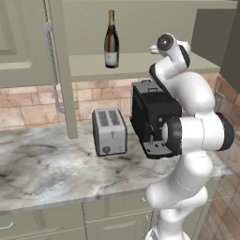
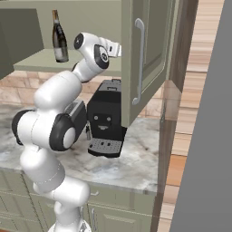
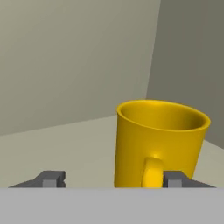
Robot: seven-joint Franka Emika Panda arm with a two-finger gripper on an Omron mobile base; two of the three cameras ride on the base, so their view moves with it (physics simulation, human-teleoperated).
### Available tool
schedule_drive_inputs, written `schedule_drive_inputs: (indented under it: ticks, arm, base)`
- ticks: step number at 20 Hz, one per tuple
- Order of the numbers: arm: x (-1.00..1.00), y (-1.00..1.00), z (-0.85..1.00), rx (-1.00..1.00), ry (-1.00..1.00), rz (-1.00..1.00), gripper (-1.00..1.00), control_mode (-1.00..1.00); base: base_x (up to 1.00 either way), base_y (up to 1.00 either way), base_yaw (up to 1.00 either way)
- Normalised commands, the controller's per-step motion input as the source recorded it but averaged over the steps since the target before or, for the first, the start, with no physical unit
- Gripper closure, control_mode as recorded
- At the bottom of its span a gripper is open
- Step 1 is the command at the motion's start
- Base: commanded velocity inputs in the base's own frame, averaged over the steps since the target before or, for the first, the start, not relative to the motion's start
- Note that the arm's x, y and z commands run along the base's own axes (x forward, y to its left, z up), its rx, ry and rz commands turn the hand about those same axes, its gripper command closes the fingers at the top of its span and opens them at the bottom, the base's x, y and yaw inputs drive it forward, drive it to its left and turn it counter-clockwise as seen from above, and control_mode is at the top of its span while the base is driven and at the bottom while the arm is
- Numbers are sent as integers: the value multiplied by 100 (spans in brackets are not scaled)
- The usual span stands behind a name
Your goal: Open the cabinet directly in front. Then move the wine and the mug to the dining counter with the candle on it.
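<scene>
Cabinet (image 1: 140, 61) doors stand swung wide, so its pale shelf is exposed above the marble worktop (image 1: 42, 164), where a black coffee machine (image 1: 152, 119) and a silver toaster (image 1: 109, 131) sit. On that shelf the wine (image 1: 111, 40) stands upright at about ten o'clock from the arm's wrist. Deeper in, seen from the hand, the mug (image 3: 157, 142) stands upright on the shelf, handle facing the camera at six o'clock. The gripper (image 3: 114, 179) has its fingertips apart, with the mug off to the right, not clamping it. Judging by looks, the mug is light, rigid and glossy, likely slippery; squeezing across the body beside the handle seems safest.
</scene>
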Motion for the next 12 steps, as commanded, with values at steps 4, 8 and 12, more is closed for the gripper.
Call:
schedule_drive_inputs:
  ticks: [4,8,12]
  arm:
    - [0,0,0,0,0,0,100,-100]
    - [0,0,0,0,0,0,100,-100]
    - [0,0,0,0,0,0,100,-100]
  base:
    - [0,0,0]
    - [0,0,0]
    - [0,0,0]
